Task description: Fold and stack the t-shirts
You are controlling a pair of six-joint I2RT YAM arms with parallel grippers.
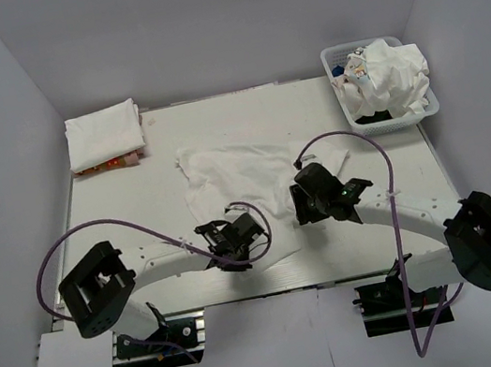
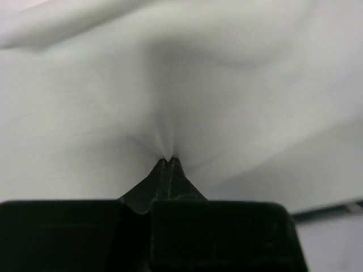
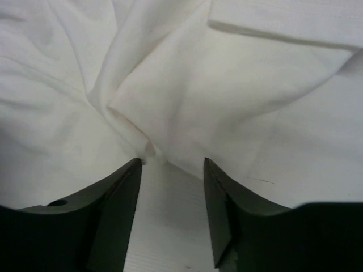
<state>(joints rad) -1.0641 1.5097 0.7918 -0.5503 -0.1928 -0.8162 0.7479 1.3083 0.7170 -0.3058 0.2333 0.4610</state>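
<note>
A white t-shirt (image 1: pixel 234 174) lies crumpled in the middle of the table. My left gripper (image 1: pixel 232 236) is at its near edge, shut on a pinch of the white cloth (image 2: pixel 170 130). My right gripper (image 1: pixel 309 201) is at the shirt's right side, open, with its fingers (image 3: pixel 122 187) astride bare table just short of a cloth fold (image 3: pixel 142 136). A folded white t-shirt (image 1: pixel 103 132) lies at the far left corner. More crumpled white shirts (image 1: pixel 390 74) fill the basket.
A white lattice basket (image 1: pixel 337 63) stands at the far right corner. Something orange and red (image 1: pixel 100 167) peeks from under the folded stack. Purple cables loop over both arms.
</note>
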